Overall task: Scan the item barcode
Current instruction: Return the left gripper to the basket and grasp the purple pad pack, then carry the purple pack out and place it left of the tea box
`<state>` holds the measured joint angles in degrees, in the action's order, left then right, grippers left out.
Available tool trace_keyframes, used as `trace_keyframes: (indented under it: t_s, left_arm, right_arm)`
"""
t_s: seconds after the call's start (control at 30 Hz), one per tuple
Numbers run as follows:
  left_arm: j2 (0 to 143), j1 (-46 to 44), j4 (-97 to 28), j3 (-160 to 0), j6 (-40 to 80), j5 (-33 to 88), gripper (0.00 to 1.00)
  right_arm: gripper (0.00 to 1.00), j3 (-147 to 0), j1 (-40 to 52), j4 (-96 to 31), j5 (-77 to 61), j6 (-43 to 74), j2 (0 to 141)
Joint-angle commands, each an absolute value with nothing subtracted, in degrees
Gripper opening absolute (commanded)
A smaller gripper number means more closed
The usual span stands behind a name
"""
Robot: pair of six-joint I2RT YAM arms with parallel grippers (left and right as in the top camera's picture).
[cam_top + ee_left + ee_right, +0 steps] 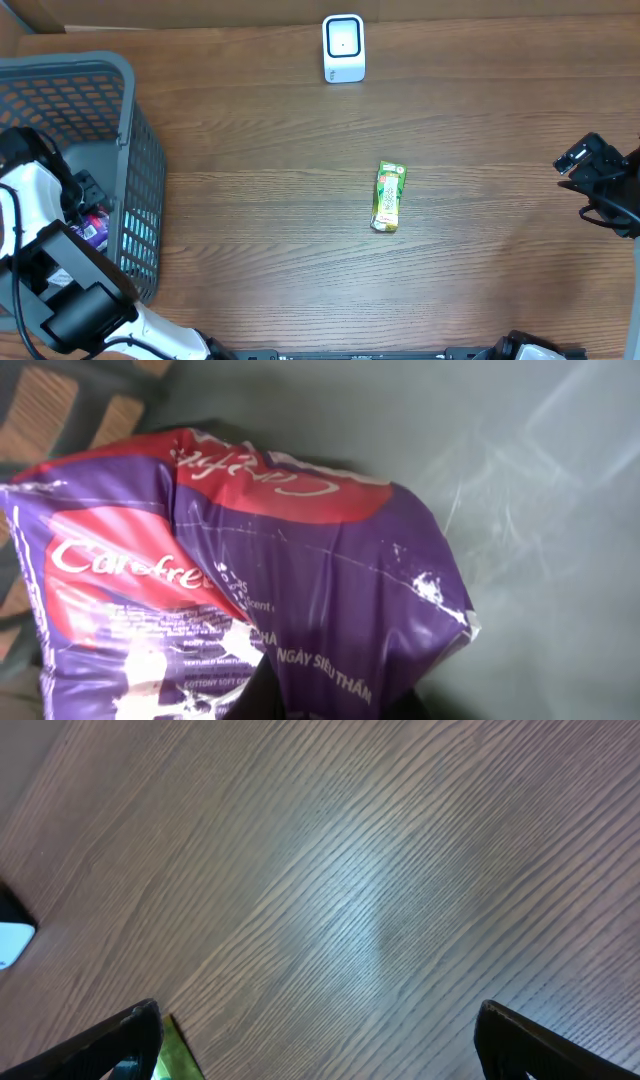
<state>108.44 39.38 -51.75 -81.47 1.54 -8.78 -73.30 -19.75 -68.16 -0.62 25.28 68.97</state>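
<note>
1. We count one basket [125, 75], one purple packet [300, 590] inside it, one green carton [388, 196] at the middle of the table [500, 120], and one white scanner [343, 47] at the far edge.
2. Left gripper [330, 695]: clamped shut on the purple packet.
3. Right gripper [320, 1040]: fully spread, empty.

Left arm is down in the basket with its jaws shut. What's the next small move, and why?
Probably lift the left gripper straight up. It looks shut on the purple packet, which sits inside the basket, so it must clear the walls before heading to the white scanner.
</note>
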Motion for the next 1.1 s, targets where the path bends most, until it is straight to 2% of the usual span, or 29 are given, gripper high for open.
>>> trace_keyframes:
  t_s: [0.0, 0.33, 0.5, 0.77, 0.93, 1.07]
  left_arm:
    - [109.7, 38.9, -56.6, -89.9, 3.0, -7.4, 0.04]
    - [109.7, 36.4, -76.0, -119.2, 3.2, -3.6, 0.04]
    - [109.2, 35.0, -81.9, -131.0, 3.5, 1.2, 0.04]
    - [104.1, 28.8, -87.7, -146.7, 5.6, 1.8, 0.04]
    - [97.1, 21.2, -89.1, -149.5, 8.5, 10.2, 0.04]
    - [93.2, 9.2, -90.5, -149.5, 9.1, 10.4, 0.04]
  right_arm:
    - [1.00, -74.2, -19.9, -67.8, -0.3, 25.5, 68.9]
    - [1.00, -74.2, -19.9, -67.8, -0.3, 25.5, 68.9]
    - [1.00, -74.2, -19.9, -67.8, -0.3, 25.5, 68.9]
    - [1.00, -74.2, -19.9, -67.8, -0.3, 25.5, 68.9]
    - [1.00, -74.2, -19.9, -67.8, -0.3, 25.5, 68.9]
    - [1.00, -74.2, -19.9, -67.8, -0.3, 25.5, 68.9]
